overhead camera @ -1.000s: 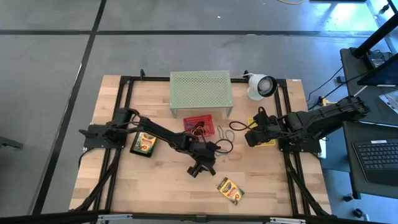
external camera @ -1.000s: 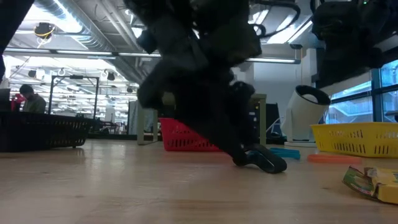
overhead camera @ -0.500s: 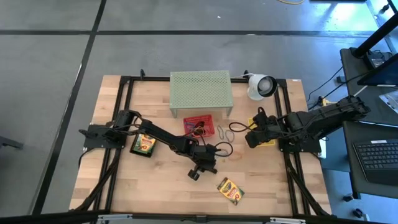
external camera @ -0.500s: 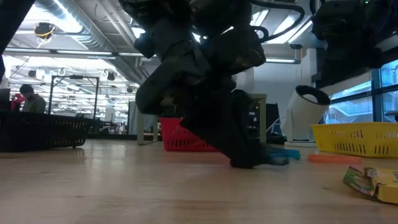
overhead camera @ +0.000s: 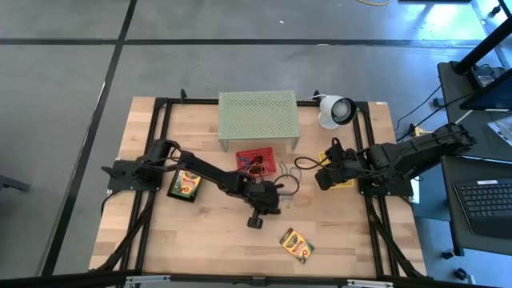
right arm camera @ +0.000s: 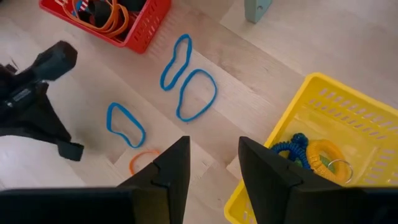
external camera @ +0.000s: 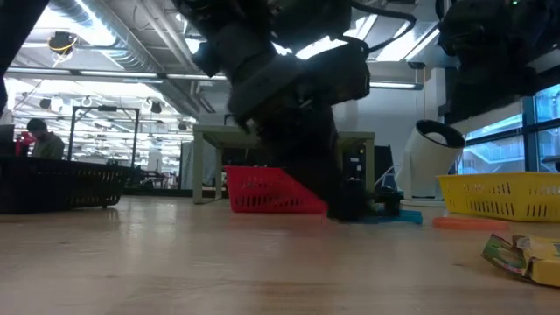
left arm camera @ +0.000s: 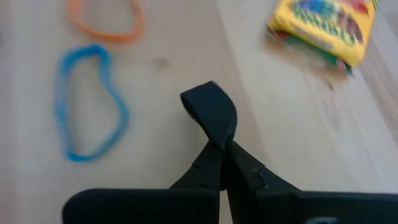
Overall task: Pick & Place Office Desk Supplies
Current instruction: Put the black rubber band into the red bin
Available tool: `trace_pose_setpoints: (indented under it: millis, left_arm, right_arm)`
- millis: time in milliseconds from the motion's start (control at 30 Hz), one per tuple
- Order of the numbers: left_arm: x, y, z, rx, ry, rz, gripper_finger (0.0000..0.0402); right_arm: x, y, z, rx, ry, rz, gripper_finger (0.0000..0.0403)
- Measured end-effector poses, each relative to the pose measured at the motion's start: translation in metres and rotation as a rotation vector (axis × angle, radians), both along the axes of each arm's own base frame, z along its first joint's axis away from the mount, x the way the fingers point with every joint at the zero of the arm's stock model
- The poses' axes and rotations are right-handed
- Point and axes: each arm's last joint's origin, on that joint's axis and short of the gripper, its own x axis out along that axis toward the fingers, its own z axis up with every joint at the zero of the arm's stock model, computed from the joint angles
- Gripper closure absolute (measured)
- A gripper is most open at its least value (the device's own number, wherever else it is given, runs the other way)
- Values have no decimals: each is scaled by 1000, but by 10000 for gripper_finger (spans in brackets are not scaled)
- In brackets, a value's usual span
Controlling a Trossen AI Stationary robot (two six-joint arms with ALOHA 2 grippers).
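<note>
My left gripper is at mid-table, tipped down and shut on a small dark clip. A blue rubber band and an orange one lie flat on the wood beside it. One crayon box lies flat near the front edge. Another lies at the left. My right gripper hangs open above the left rim of the yellow basket, with nothing between its fingers. In the low view my left gripper reaches the tabletop. My left gripper pinches the dark clip by its near end between its two fingertips. The fingers slant down from the table's far left. The clip's broad end sticks out past the tips, low at the tabletop; whether it rests there I cannot tell.
A red basket holding bands stands before the pale green mesh stand. Two more blue bands lie between the baskets. A white round device is at the far right. Bare wood lies near the front left.
My left gripper has rolled about its own line and shut, its spread fingers coming together on the dark clip. It has stayed in the same spot on the table. My right gripper has kept still.
</note>
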Motion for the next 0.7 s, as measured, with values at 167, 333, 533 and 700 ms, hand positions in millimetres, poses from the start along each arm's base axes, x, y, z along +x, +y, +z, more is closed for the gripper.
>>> trace_pose_setpoints:
  millis: [167,333,533,700]
  left_arm:
    - [1,20,20,-20,-32,39,399]
    - [-2,42,47,-51,-75,70,399]
    - [-18,75,80,-143,-16,290,400]
    - [-37,95,97,-158,65,483,400]
  right_arm:
    - [0,0,0,7,-8,-14,266]
    - [1,0,1,6,-14,-8,266]
    - [1,0,0,-8,-6,18,266]
    - [1,0,1,-20,-1,39,266]
